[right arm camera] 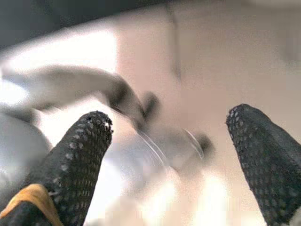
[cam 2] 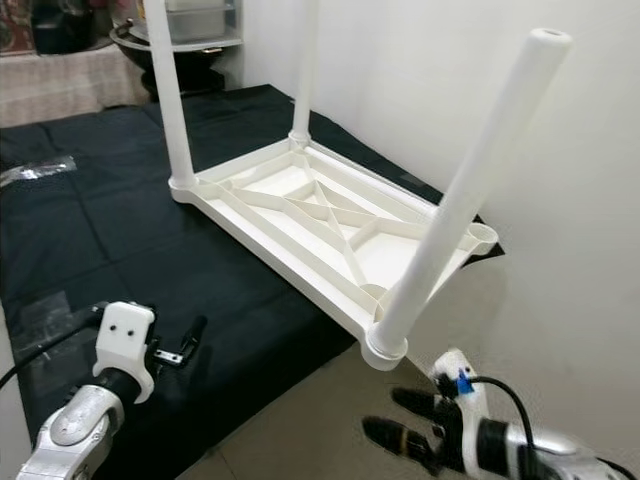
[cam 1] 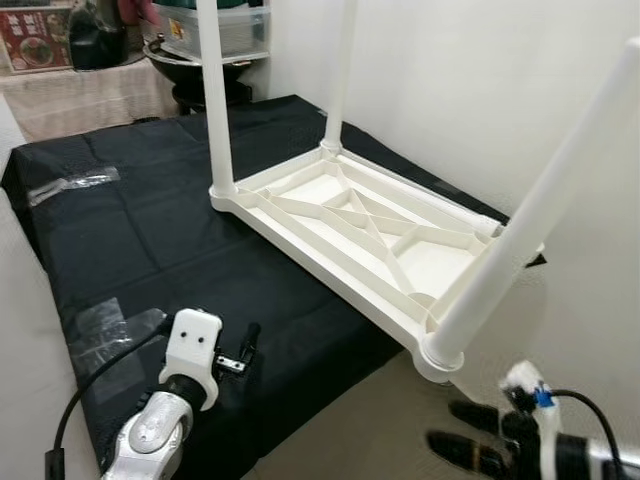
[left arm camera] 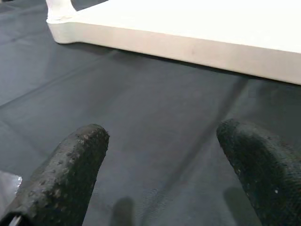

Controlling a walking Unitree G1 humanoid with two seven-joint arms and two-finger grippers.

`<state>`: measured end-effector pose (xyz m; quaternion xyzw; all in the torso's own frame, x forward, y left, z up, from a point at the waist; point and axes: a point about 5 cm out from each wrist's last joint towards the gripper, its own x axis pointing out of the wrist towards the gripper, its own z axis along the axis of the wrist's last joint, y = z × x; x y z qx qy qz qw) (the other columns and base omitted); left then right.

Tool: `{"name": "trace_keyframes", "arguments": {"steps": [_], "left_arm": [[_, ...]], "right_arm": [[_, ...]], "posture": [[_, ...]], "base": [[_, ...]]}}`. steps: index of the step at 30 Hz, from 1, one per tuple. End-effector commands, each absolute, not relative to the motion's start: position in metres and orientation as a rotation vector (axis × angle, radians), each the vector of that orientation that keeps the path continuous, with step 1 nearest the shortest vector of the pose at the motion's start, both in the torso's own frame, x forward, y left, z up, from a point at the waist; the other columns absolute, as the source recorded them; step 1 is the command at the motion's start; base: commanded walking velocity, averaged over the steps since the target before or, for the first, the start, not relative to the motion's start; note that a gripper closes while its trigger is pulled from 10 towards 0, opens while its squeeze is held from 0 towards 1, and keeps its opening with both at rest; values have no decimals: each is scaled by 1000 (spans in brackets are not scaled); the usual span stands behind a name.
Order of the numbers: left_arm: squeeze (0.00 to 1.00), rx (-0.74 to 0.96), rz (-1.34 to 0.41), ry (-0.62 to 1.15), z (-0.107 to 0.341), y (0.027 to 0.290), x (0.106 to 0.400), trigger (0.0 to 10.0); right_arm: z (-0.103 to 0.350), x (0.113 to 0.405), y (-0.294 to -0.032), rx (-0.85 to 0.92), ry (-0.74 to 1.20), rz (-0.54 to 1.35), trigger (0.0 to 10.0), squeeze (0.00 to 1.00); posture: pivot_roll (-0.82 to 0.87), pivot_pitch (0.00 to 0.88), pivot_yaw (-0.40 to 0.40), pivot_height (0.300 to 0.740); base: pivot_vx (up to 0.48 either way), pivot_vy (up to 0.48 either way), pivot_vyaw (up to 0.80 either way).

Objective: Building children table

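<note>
No writing or brand readable on the white table [cam 1: 370, 235]. It lies upside down on the black sheet [cam 1: 150, 230], against the wall, three legs standing up from its corners. Nearest leg [cam 2: 470, 190] leans toward the camera over the sheet's edge. Left gripper [cam 1: 240, 352] low over the sheet, just short of the table's long side; fingers [left arm camera: 70, 169] spread, holding nothing. Right gripper [cam 2: 405, 420] over bare floor below the nearest corner, fingers [right arm camera: 80, 155] wide apart, empty; wrist view blurred.

place: home room | cues: white wall [cam 1: 480, 90], beige floor [cam 1: 350, 430], black mat [cam 1: 150, 220], storage clutter [cam 1: 200, 30]
</note>
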<state>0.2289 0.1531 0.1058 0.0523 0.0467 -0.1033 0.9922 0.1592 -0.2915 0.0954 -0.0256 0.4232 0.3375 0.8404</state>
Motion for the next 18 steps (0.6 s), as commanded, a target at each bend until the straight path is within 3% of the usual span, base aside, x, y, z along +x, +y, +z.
{"name": "trace_keyframes", "arguments": {"steps": [1, 3, 4, 6, 9, 12, 18], "left_arm": [[0, 105, -224, 103, 103, 153, 228, 10000], [0, 104, -230, 101, 104, 152, 228, 10000], [0, 100, -240, 98, 104, 151, 228, 10000], [0, 100, -240, 98, 104, 151, 228, 10000], [0, 93, -254, 92, 106, 148, 228, 10000], [0, 88, -255, 82, 108, 146, 229, 10000], [0, 86, -251, 67, 112, 143, 231, 10000]], "right_arm": [[97, 161, -298, -110, 901, 689, 10000, 0], [100, 164, -307, -177, 907, 638, 10000, 0], [108, 184, -308, -262, 836, 547, 10000, 0], [108, 184, -308, -262, 836, 547, 10000, 0], [120, 221, -296, -378, 713, 419, 10000, 0], [117, 237, -282, -505, 679, 442, 10000, 0], [125, 255, -248, -455, 540, 575, 10000, 0]], "posture": [[-125, 30, -73, 740], [-126, 33, -70, 740], [-126, 36, -67, 740], [-126, 36, -67, 740], [-121, 43, -67, 740], [-116, 46, -69, 740], [-102, 51, -81, 740]], "base": [[0, 0, 0], [0, 0, 0], [0, 0, 0], [0, 0, 0], [0, 0, 0], [0, 0, 0], [0, 0, 0]]}}
